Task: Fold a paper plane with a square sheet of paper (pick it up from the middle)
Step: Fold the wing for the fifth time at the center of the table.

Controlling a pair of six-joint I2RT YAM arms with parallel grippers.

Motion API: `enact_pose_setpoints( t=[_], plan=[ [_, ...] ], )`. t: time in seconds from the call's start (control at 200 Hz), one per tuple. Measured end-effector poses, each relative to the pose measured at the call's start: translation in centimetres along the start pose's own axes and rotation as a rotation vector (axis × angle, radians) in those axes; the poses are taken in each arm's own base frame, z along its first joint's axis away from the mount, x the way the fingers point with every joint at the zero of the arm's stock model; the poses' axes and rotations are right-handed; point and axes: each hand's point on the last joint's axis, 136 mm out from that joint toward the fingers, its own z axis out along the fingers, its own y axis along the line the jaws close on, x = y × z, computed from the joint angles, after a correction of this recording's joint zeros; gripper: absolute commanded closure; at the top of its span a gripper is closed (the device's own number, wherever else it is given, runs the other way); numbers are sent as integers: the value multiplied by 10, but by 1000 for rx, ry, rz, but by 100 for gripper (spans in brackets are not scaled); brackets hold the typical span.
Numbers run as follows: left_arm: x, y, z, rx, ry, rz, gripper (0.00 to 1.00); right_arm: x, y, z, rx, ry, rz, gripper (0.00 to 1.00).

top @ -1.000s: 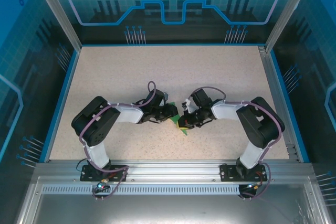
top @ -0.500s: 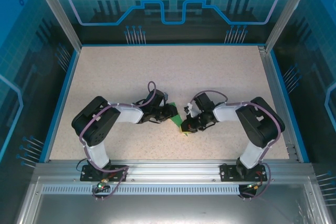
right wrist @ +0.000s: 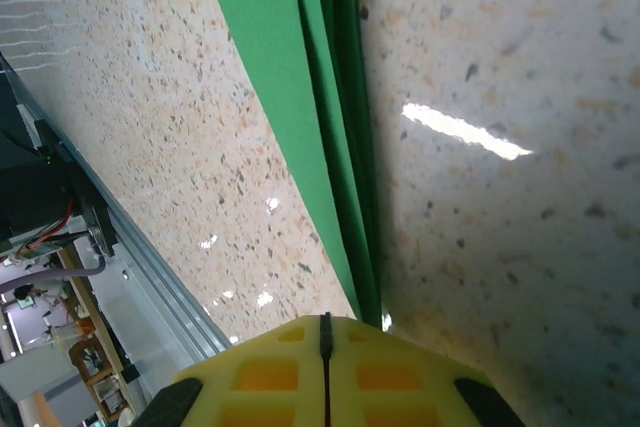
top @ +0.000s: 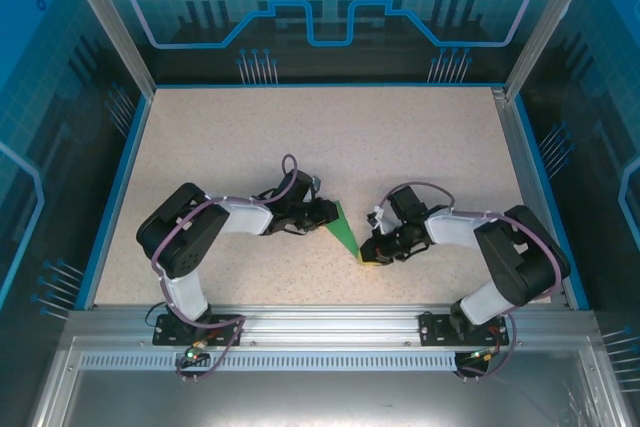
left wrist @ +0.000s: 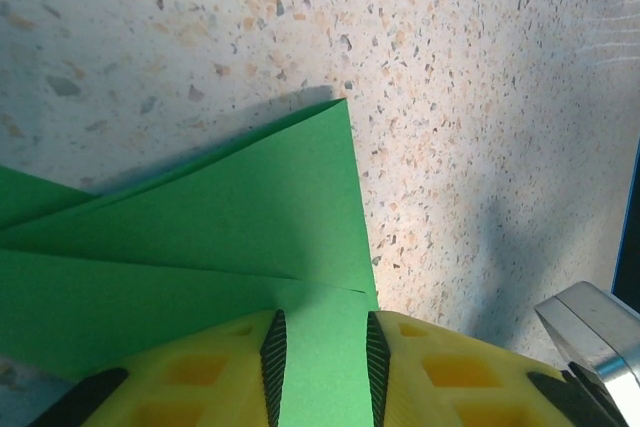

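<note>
On the speckled table (top: 420,147), a little in front of its centre, the right arm has swung outward over the last second, uncovering a folded green wedge, the paper plane (top: 343,227). The left gripper's part-spread jaws are over its wide end; the right gripper (right wrist: 324,357), jaws pressed together, sits at its narrow tip. This looks like a crease just pressed. Whether that tip is touched or pinned stays hidden.

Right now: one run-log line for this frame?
stage: mid-fold | left gripper: part open over folded green paper | right gripper: shut, at paper's narrow end | paper: on table
</note>
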Motion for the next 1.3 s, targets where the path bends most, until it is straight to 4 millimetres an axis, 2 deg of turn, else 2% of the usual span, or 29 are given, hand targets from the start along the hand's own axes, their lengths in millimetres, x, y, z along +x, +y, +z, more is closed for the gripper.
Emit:
enact_pose_setpoints(
  t=[0.18,0.43,0.495,0.59,0.72,0.81,0.955,1.085,1.22,1.301],
  plan=[
    [0,1,0,-7,5,8,67,17,-14,3,25,32,31,91],
    [0,1,0,-15,12,12,67,20,-16,-2,63,46,45,92],
    [0,0,0,-17,13,18,67,19,-9,-11,61,17,25,89],
    [0,0,0,-22,18,21,67,9,12,-23,17,-39,-23,88],
    [1,0,1,-27,25,21,67,-9,25,-23,-15,-60,-37,89],
    [1,0,1,-28,26,21,67,-15,18,-14,-3,-40,-10,90],
    [1,0,1,-28,25,21,67,-9,-8,6,50,24,60,92],
    [0,0,1,-29,26,20,66,-9,-9,6,54,17,49,90],
    [0,-2,1,-30,28,21,61,-4,-8,-1,63,-14,23,89],
    [-1,-4,-2,-46,31,24,46,-6,-4,-16,94,-76,-12,85]
  ],
)
